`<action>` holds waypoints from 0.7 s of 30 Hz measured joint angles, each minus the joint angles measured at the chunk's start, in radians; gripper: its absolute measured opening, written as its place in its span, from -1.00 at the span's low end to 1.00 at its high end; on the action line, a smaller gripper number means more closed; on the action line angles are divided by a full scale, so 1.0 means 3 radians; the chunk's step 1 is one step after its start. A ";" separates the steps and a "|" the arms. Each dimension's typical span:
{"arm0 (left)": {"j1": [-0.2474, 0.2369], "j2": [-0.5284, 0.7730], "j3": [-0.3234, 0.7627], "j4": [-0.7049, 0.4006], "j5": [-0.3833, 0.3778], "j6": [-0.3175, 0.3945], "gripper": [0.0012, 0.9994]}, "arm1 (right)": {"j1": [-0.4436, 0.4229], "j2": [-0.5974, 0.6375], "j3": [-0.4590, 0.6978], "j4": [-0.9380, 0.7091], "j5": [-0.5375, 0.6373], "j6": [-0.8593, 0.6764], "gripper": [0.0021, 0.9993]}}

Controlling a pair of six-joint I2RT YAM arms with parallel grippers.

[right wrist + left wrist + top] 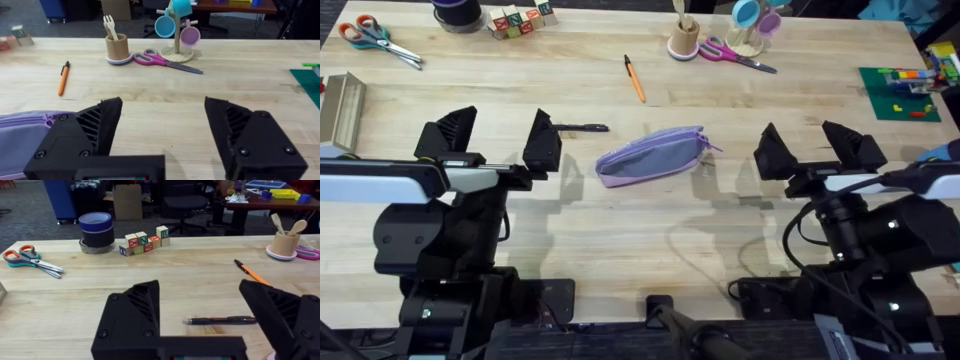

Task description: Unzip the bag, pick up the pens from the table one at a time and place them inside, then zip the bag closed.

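The lavender bag [652, 156] lies at the middle of the table [650, 230] with its zipper shut; its end also shows in the right wrist view [30, 140]. The orange pen [636, 79] [252, 273] [62, 78] lies beyond the bag. A black pen [582, 127] [220, 321] rests left of the bag, just past my left gripper. My left gripper [500, 140] [210, 325] hangs open and empty left of the bag. To the right of the bag my right gripper [812, 148] [162, 135] is open, holding nothing.
Orange-handled scissors [375, 38], a tape roll [456, 12] and letter blocks [520, 18] sit at the far left. A utensil cup [684, 38], pink scissors [735, 55] and a mug tree [752, 25] stand at the back right. A green mat [900, 95] lies far right.
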 joint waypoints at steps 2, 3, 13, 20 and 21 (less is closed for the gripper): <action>0.0000 0.0000 0.0000 0.0000 0.0001 0.0001 0.99 | 0.0000 0.0001 0.0000 0.0000 0.0000 0.0000 0.99; 0.0000 0.0000 0.0000 0.0000 0.0000 0.0005 0.98 | 0.0000 0.0001 0.0002 -0.0028 0.0000 0.0001 0.99; 0.0000 0.0000 0.0000 -0.0006 0.0000 0.0008 0.99 | 0.0000 0.0001 0.0008 -0.0069 0.0002 0.0000 0.99; 0.0000 0.0000 0.0044 -0.0140 0.0054 0.0013 0.99 | 0.0000 0.0001 0.0006 0.0078 0.0001 -0.0027 0.99; 0.0000 0.0001 0.0094 -0.0294 0.0053 0.0038 0.99 | 0.0000 0.0002 0.0012 0.0078 -0.0002 -0.0048 0.99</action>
